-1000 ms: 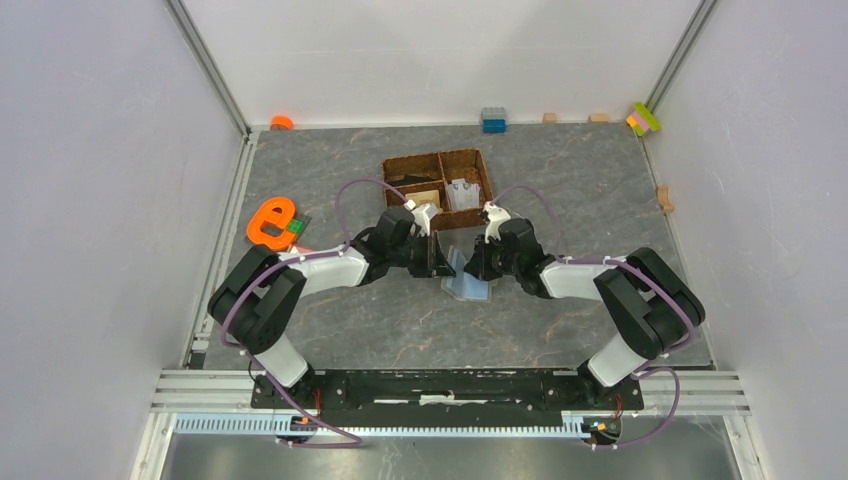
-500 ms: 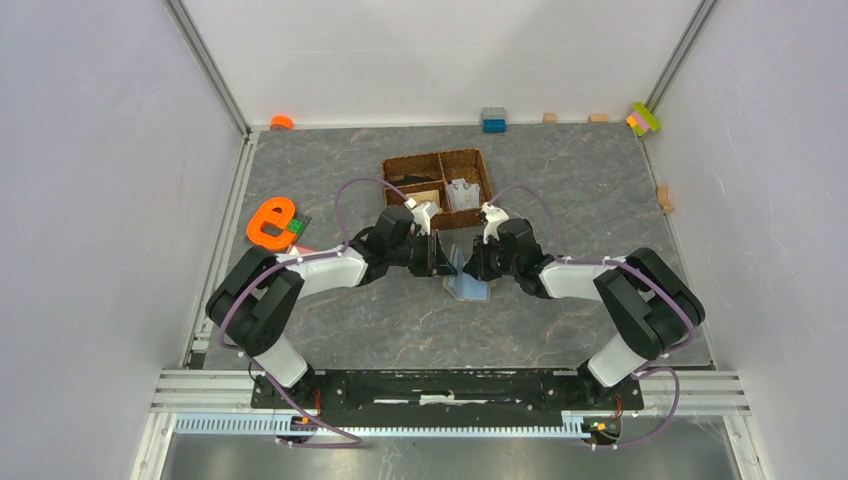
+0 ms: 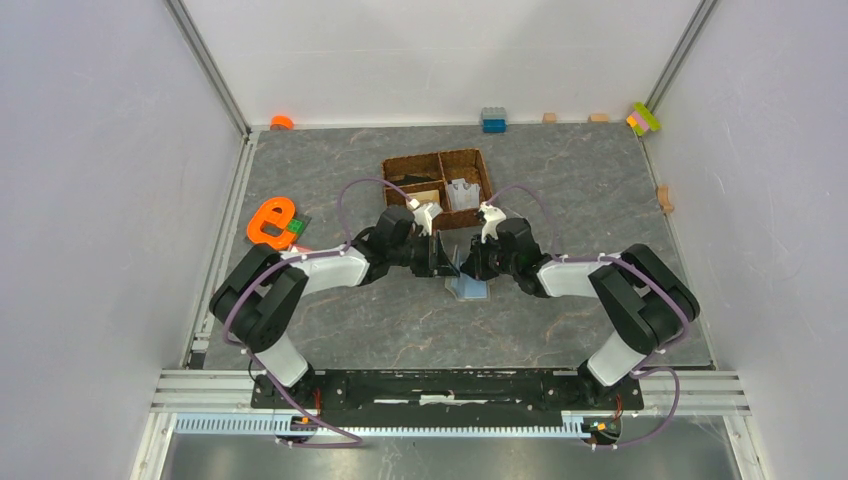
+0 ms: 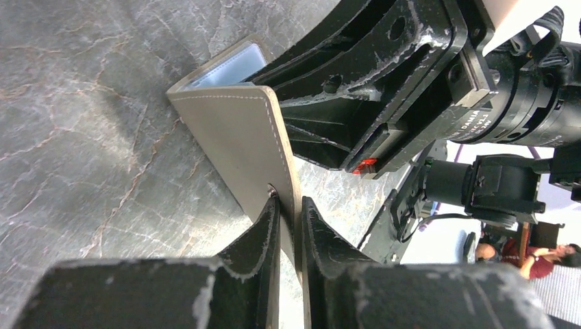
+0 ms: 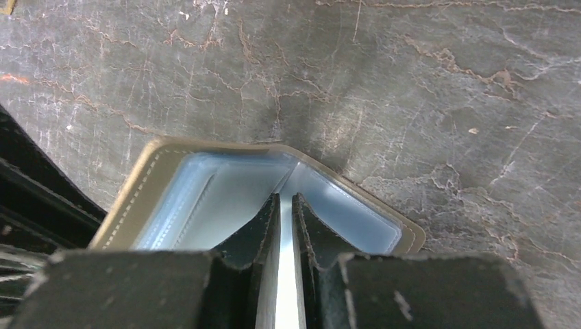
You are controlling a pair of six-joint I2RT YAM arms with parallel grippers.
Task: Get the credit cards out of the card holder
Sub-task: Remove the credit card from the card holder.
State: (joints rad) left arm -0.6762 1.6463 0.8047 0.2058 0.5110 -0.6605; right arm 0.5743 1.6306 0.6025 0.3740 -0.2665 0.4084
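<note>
The left end effector point(image 4: 288, 203) is clamped on the outer flap of the open card holder point(image 4: 236, 140). The right end effector point(image 5: 286, 200) pinches a thin pale leaf inside it, above the bench point(image 5: 445, 82).

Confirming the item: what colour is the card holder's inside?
Pale blue; the card holder shows it best in the right wrist view.

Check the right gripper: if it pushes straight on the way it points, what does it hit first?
The card holder: the right gripper points into its open light-blue inside, at the crease just ahead of the fingertips. Beyond that lies the table. How much gap remains is unclear.
</note>
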